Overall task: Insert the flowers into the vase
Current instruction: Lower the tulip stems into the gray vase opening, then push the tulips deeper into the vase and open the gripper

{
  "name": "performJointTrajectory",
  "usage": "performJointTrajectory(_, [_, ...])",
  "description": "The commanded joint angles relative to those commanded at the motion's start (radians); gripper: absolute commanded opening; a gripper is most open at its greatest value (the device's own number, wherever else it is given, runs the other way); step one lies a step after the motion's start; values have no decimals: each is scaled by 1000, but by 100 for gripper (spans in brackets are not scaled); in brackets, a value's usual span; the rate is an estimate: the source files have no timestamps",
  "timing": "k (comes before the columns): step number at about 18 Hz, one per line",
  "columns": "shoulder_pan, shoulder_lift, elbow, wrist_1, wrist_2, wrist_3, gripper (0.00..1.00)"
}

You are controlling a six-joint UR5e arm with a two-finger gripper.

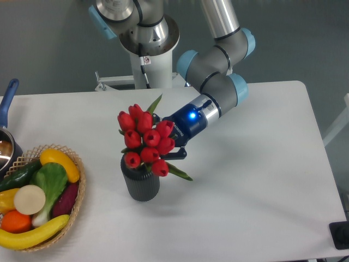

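Observation:
The flowers (145,139), a tight bunch of red tulip buds with green leaves, lean to the right above the vase (140,184). Their lower end sits at the mouth of this dark grey ribbed vase near the table's middle left. My gripper (173,147) reaches in from the right, just behind the bunch, and is shut on the flowers. The buds hide most of its fingers. One green leaf sticks out to the lower right of the bunch.
A woven basket (78,192) of fruit and vegetables stands at the front left. A pot with a blue handle (7,99) is at the left edge. The robot base (148,52) stands behind the table. A black object (340,234) lies at the bottom right corner.

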State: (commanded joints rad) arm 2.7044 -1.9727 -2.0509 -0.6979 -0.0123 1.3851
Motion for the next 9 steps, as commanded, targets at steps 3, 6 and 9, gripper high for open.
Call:
performJointTrajectory(3, [-3,-5,-5,2,0,3,22])
performJointTrajectory(6, [-8,-5,-6,2,0,3,22])
performJointTrajectory(9, [-14,1,-6,2,0,3,22])
